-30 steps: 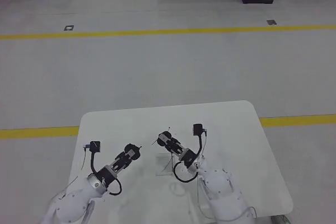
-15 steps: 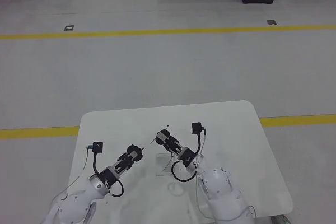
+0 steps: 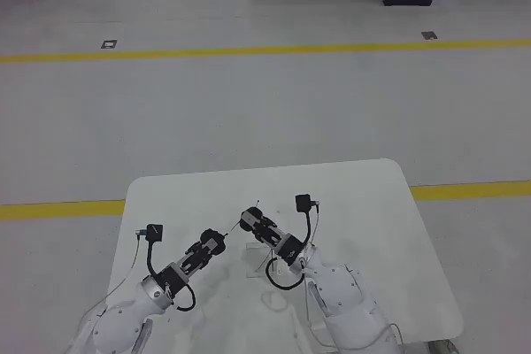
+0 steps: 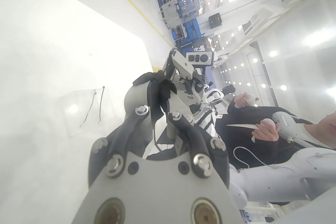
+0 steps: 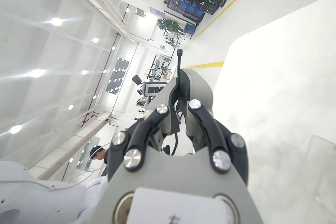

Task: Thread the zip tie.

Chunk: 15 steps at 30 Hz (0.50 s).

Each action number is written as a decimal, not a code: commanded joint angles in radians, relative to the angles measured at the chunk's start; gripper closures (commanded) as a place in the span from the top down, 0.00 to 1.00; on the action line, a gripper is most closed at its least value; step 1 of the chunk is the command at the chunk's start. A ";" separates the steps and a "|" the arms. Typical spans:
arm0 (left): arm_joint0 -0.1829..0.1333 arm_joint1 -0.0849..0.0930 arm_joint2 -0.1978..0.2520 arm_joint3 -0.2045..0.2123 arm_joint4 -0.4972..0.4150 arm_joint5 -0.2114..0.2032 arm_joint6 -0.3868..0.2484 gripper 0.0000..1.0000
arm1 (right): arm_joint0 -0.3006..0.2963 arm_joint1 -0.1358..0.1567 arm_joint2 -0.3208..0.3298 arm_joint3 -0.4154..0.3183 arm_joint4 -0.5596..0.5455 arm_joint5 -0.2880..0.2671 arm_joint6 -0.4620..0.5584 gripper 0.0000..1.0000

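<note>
The right pincer [image 3: 247,216] has edged closer to the left pincer [image 3: 216,236] above the table [image 3: 363,186]. It pinches the zip tie [image 5: 179,70], head outward, while the left looks pressed together. Likely risk: the thin strap flexes and misses the head's slot.

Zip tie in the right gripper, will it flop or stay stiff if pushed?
Probably fairly springy: the zip tie stands straight past the right gripper. Likely light, being so thin. A spare tie in the clear tray lies curved, so a push may bow it.
</note>
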 commanded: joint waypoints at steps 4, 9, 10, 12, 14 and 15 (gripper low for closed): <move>0.000 0.000 0.000 0.000 0.000 0.000 0.000 0.00 | -0.001 0.006 -0.012 -0.001 -0.025 -0.002 -0.024 0.00; 0.000 0.000 0.000 0.000 0.000 0.000 0.000 0.00 | 0.004 0.012 -0.026 0.006 -0.035 -0.003 -0.033 0.00; 0.000 0.000 0.000 0.000 0.000 0.000 0.000 0.00 | 0.005 0.012 -0.029 0.007 -0.035 -0.002 -0.035 0.00; 0.000 0.000 0.000 0.000 0.000 0.000 0.000 0.00 | 0.008 0.015 -0.035 0.009 -0.037 -0.001 -0.037 0.00; 0.000 0.000 0.000 0.000 0.000 0.000 0.000 0.00 | 0.011 0.016 -0.040 0.011 -0.038 0.000 -0.040 0.00; 0.000 0.000 0.000 0.000 0.000 0.000 0.000 0.00 | 0.012 0.017 -0.043 0.012 -0.038 0.001 -0.042 0.00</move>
